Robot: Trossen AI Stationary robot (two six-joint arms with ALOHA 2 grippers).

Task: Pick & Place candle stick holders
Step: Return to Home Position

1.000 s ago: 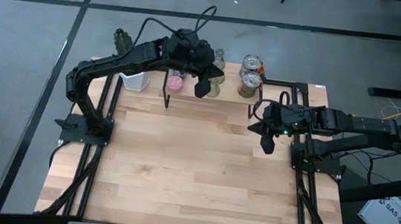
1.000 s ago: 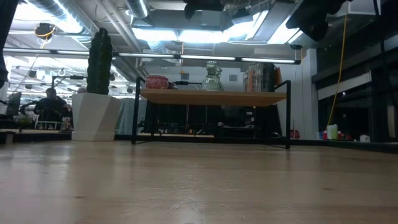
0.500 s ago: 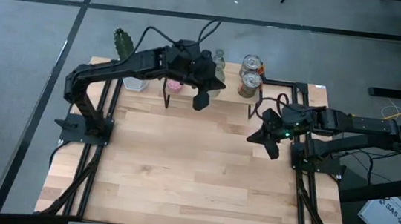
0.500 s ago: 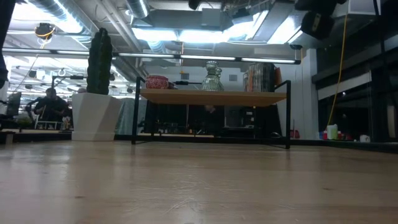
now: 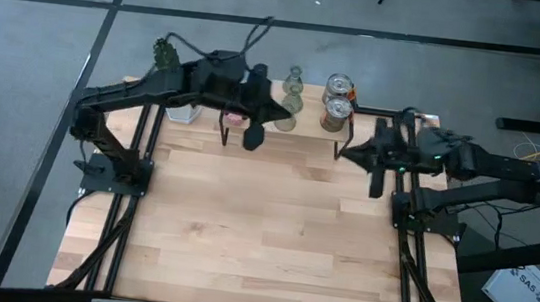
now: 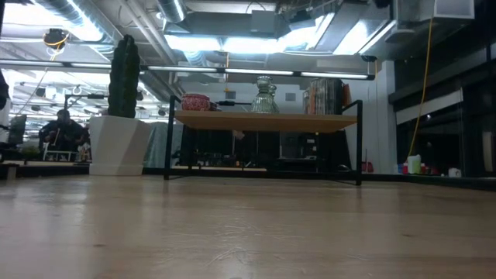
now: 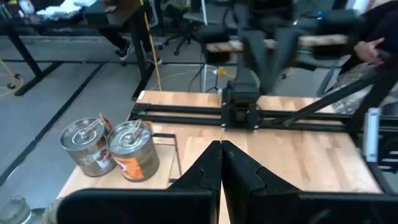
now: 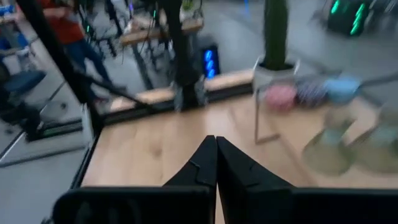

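The left pincer (image 7: 221,165) and right pincer (image 8: 216,163) are hanging closed, empty; shiny silvery cans (image 7: 134,152) and green flared glass holders (image 5: 291,100) are standing on the far shelf (image 6: 263,121).

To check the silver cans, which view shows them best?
Left wrist view: both silver cans are near and whole. High view shows mostly their tops; low view, dim sides; right wrist view, none.

The floor (image 5: 39,56) is grey with dark lines. Bright lights (image 6: 232,44) shine on the ceiling (image 6: 209,12) among pipes (image 6: 143,23). Far off in the room, a person (image 6: 63,132) sits.
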